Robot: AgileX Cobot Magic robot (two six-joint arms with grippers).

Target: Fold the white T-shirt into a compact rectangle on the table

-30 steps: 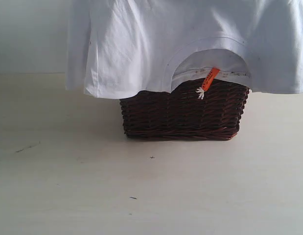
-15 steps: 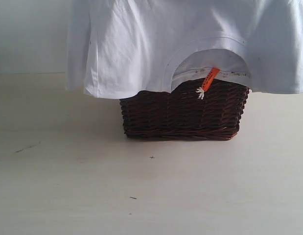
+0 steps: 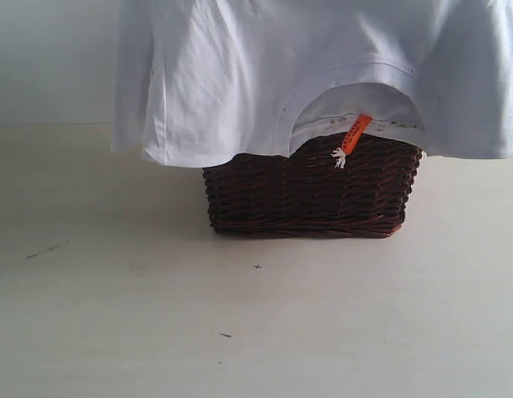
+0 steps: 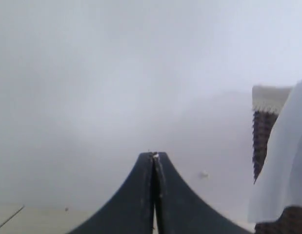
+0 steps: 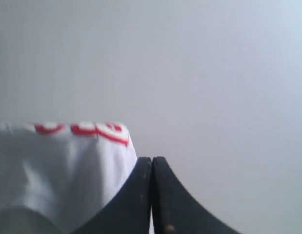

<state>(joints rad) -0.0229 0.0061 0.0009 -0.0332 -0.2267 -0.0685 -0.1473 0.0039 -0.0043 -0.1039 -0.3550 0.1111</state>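
Note:
The white T-shirt (image 3: 239,75) hangs spread in the air with its collar (image 3: 285,124) lowest, draped in front of the basket's top. Its upper part runs out of the exterior view, where neither gripper shows. My left gripper (image 4: 154,155) is shut, a thin white strip showing between its jaws; a fold of the T-shirt (image 4: 282,165) hangs beside it. My right gripper (image 5: 151,158) is shut too, with the T-shirt (image 5: 58,170) and its red-outlined letters (image 5: 92,129) hanging right against it. The pale table (image 3: 239,315) lies below.
A dark brown wicker basket (image 3: 306,195) stands on the table behind the hanging T-shirt, its lace-edged lining just visible through the collar opening. The basket (image 4: 262,141) also shows in the left wrist view. A plain pale wall is behind.
The cloth around the collar has shifted very slightly; otherwise nothing has visibly moved.

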